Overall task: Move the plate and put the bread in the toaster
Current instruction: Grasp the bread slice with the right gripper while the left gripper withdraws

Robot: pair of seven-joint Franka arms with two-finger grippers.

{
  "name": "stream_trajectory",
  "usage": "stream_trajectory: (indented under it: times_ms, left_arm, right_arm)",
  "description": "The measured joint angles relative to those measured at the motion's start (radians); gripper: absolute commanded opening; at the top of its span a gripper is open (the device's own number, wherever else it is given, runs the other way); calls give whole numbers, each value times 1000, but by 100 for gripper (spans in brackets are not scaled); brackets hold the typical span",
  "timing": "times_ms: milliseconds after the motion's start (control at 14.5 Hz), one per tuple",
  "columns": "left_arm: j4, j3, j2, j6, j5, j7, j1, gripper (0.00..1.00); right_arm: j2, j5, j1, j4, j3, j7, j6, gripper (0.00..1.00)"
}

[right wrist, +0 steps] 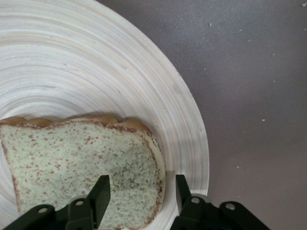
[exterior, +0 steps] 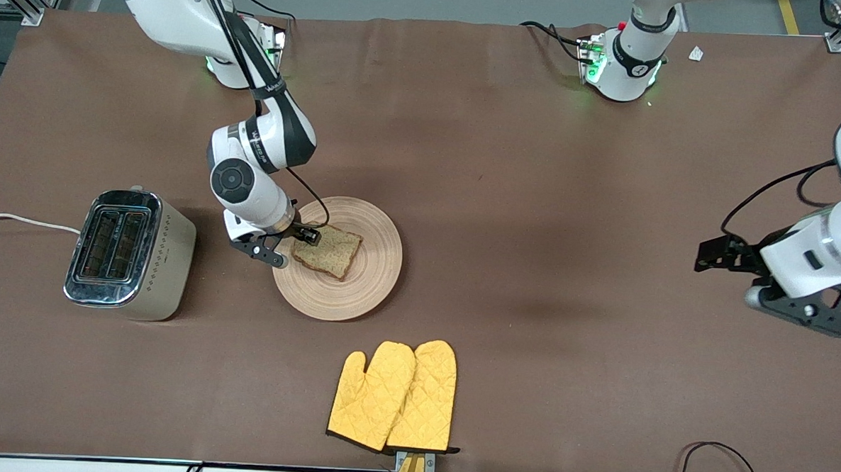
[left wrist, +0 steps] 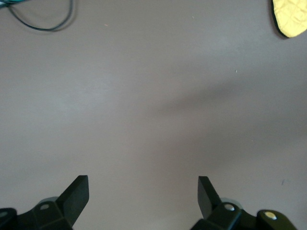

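The wooden plate [exterior: 361, 290] lies mid-table with the bread [exterior: 329, 251] on it, on the side toward the toaster [exterior: 132, 255]. The toaster stands toward the right arm's end of the table, slots up. My right gripper [exterior: 282, 258] is open and low over the plate. In the right wrist view one finger is over the bread [right wrist: 72, 158] and the other over the plate's rim [right wrist: 192, 143], so the gripper [right wrist: 142, 191] straddles the slice's crust edge. My left gripper [exterior: 825, 321] is open and empty, moving above bare table at the left arm's end; it also shows in its wrist view [left wrist: 143, 191].
A pair of yellow oven mitts [exterior: 396, 394] lies nearer to the front camera than the plate; their edge shows in the left wrist view [left wrist: 290, 19]. The toaster's white cord [exterior: 16, 220] runs off the table's end. A black cable loop [exterior: 720, 455] lies at the front edge.
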Motion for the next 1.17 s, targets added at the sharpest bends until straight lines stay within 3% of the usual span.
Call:
stream_trajectory:
  times_ms: [276, 552, 828, 1172]
  left_arm:
    - [-1, 14, -59, -5, 46, 0, 8, 100]
    - [-3, 21, -125, -68, 59, 0, 6, 100]
    - [-56, 123, -204, -91, -17, -96, -68, 100]
    - [-217, 161, -334, -46, -24, -232, -185, 100]
  right_arm:
    - [10, 0, 11, 0, 0, 7, 0, 50]
    - [12, 0, 11, 0, 0, 11, 1, 27]
    - [12, 0, 11, 0, -3, 11, 0, 3]
    - [12, 0, 11, 1, -4, 11, -4, 0]
